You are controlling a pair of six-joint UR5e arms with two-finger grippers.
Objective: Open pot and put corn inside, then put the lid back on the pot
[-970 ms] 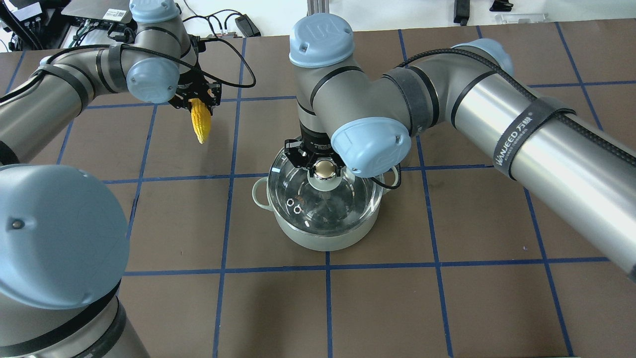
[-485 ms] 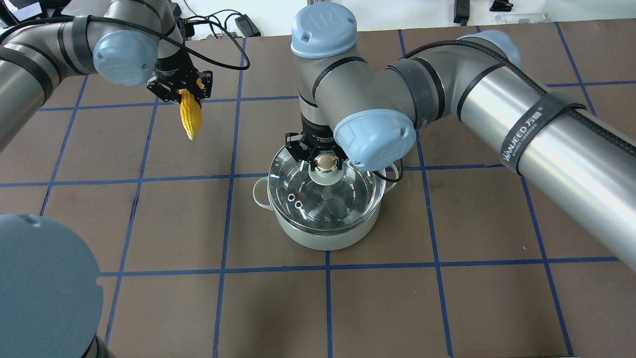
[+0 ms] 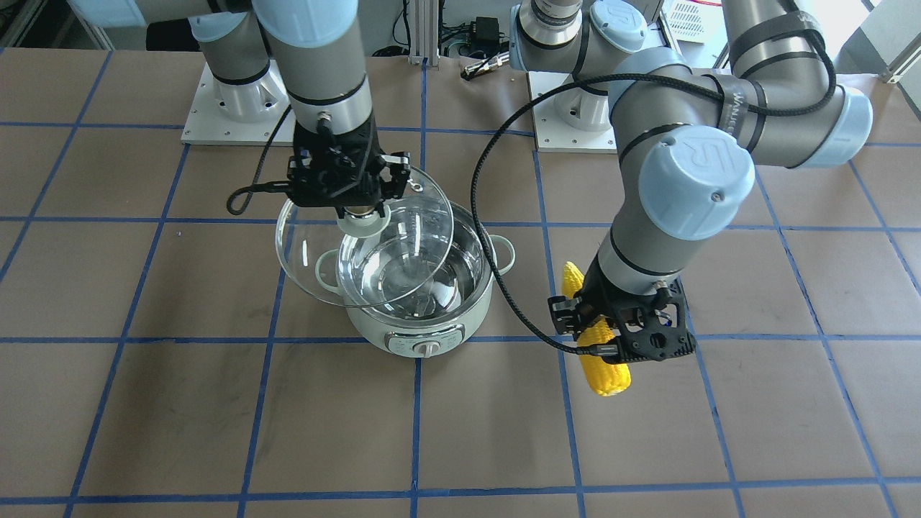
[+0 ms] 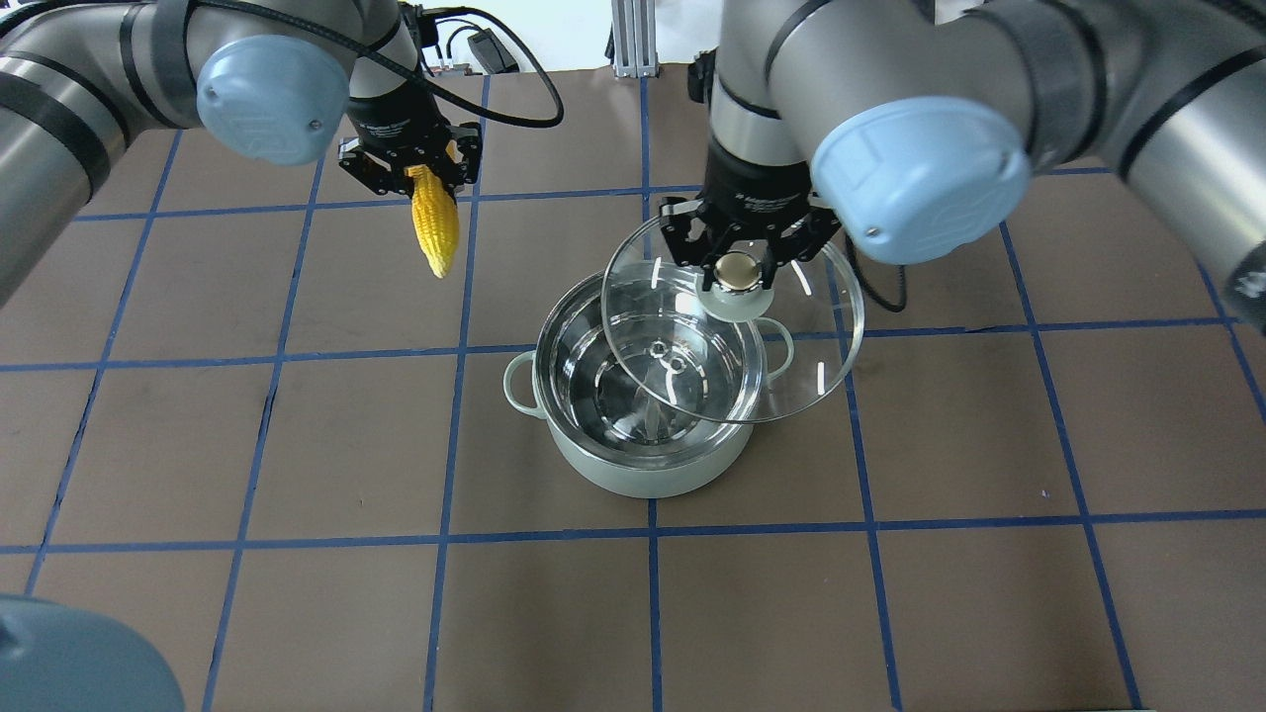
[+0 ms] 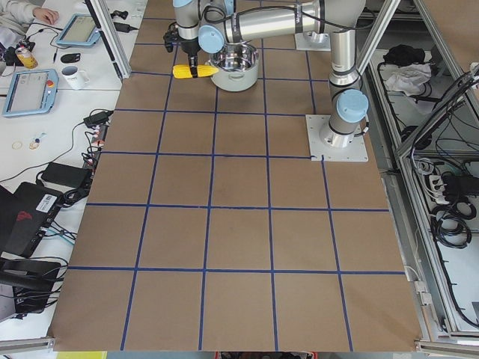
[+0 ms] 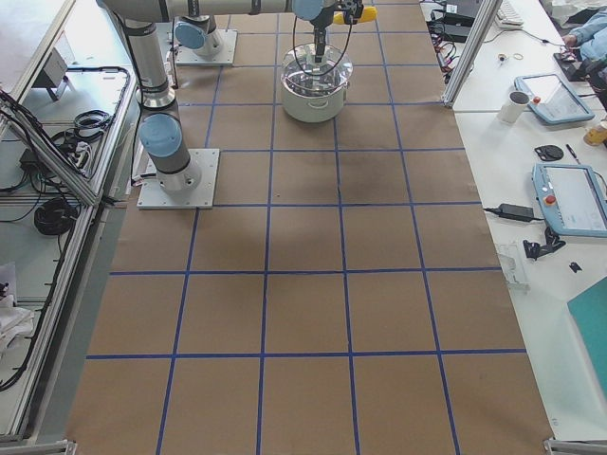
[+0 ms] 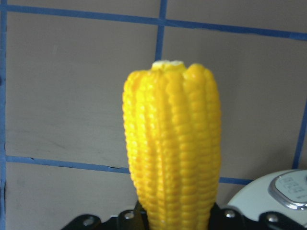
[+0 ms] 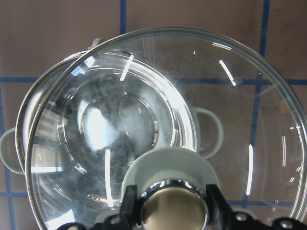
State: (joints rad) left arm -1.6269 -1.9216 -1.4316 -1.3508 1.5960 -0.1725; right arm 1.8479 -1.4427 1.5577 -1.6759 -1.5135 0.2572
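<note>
A robotics lab: two industrial arms (image 3: pixel 683 180) bolted through steel base plates (image 5: pixel 355 153) to a brown table (image 6: pixel 303 313) gridded with blue tape (image 6: pixel 379 204), aluminium framing (image 6: pixel 467 52) along its edge, and white benches (image 6: pixel 498 156) at the frame's right carrying teach pendants (image 6: pixel 572 199) and a mug (image 6: pixel 518 106).

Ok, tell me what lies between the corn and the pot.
Between corn and pot, only bare table and a blue tape line; overhead view.

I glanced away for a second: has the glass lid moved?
Yes. The lid sat centred on the pot; now the right tool holds it raised, shifted right and away, off-centre over the pot.
</note>
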